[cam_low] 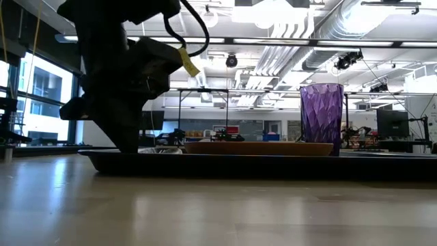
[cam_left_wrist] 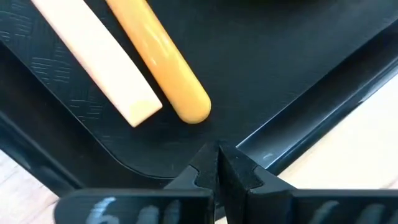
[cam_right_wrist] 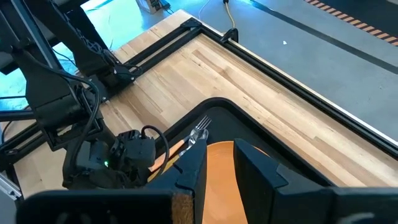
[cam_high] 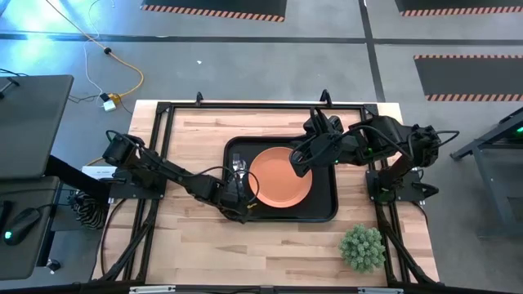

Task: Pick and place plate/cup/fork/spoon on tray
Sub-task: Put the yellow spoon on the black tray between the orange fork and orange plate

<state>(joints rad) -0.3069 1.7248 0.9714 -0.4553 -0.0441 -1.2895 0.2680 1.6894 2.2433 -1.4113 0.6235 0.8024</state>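
- Our left gripper (cam_high: 242, 198) sits low over the near left corner of the tray (cam_high: 325, 214), its fingers (cam_left_wrist: 217, 168) pressed together with nothing between them.
- In the left wrist view two slim handles lie side by side on the tray floor just ahead of those fingers: a deep orange one (cam_left_wrist: 163, 53) and a paler one (cam_left_wrist: 99, 59). We cannot tell from there which belongs to the spoon.
- The fork (cam_right_wrist: 198, 132) shows its tines in the right wrist view, lying on the tray along the left edge of the plate (cam_high: 280, 175).
- The plate rests in the middle of the tray, and the cup (cam_low: 321, 119) stands upright on the tray to the plate's right in the low view.
- So we judge everything is on board, and the step in hand is getting the left arm clear.
- To do that well we should lift straight up first, so the closed fingers do not drag the handles or catch the tray rim, and only then swing back over the worktop (cam_high: 196, 245).
- Our right gripper (cam_high: 303, 155) hangs over the plate's far right edge with its fingers apart, holding nothing.
- It should rise before pulling away, keeping clear of the cup.
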